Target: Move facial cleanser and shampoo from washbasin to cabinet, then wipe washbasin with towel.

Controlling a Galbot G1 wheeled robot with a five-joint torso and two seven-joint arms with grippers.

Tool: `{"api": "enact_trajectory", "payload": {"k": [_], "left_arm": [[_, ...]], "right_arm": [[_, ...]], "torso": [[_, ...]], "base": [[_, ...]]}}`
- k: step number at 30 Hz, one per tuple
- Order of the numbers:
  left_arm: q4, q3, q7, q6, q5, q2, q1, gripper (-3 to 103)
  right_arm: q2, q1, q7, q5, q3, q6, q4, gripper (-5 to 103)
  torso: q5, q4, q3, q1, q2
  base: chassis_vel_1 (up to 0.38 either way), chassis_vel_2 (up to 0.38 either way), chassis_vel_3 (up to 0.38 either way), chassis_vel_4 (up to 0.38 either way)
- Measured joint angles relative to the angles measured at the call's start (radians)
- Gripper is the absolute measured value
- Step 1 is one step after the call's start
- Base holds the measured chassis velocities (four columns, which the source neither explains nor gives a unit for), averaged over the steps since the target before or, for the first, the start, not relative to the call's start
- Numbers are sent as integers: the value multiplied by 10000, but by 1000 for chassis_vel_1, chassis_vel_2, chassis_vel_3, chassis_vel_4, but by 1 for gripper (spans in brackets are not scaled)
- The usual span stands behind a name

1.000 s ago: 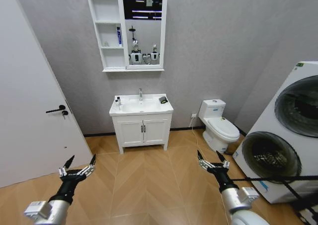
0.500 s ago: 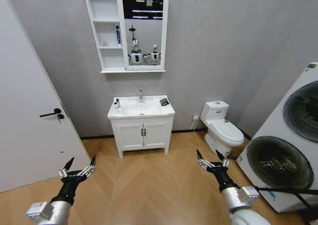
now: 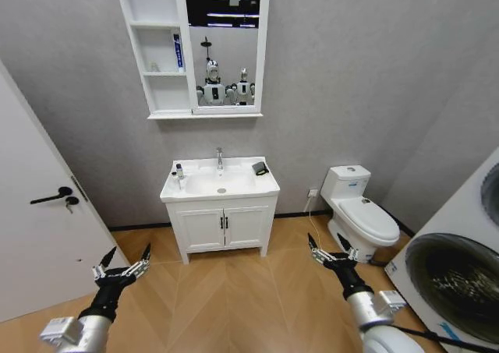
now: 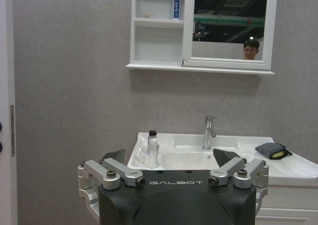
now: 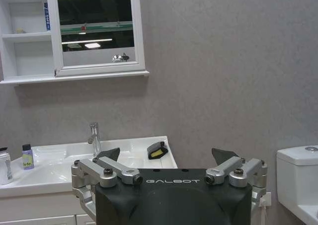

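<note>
Grey-walled bathroom with herringbone wood floor point(image 3: 226, 291), seen from well back. Washbasin point(image 3: 220, 183) against the far wall on a white two-door vanity point(image 3: 224, 227), chrome tap point(image 3: 219, 158) at the back of the bowl. Small bottle with a dark cap point(image 3: 179, 171) upright at the basin's left edge; in the right wrist view a second, smaller purple-capped bottle point(image 5: 27, 156) just beside it. Towel point(image 3: 260, 167), dark and folded, lay on the basin's right rear corner, apart from the tap. Cabinet point(image 3: 192, 47) hung on the wall above the basin, open shelves on its left, mirror panel on its right; a blue-and-white tube point(image 3: 178, 53) stood upright on the middle shelf against the mirror's frame. White door point(image 3: 39, 236) at the left, toilet point(image 3: 360, 210) right of the vanity, washing machine point(image 3: 460, 267) at the far right. Left gripper point(image 3: 122, 261) held well above the floor at the lower left, jaws spread wide, holding nothing. Right gripper point(image 3: 331, 248) held likewise at the lower right, jaws apart and empty, well short of the vanity.
</note>
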Motion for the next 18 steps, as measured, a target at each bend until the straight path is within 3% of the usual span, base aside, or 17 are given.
{"api": "enact_trajectory", "payload": {"k": [10,18], "left_arm": [[-32,-7,70,-5,-10,10,21,98],[-5,10,68,-10,-10,7,1,98]], "right_arm": [[-225,135,-82,81,6,12,-72,100],[-249,125,-113,93,21,51,-76,100]], "torso": [[0,0,-6,-15,7],[7,-1,-1,-6,4]], "base": [[-128,118,119,-121],[-247,243,234,-259]]}}
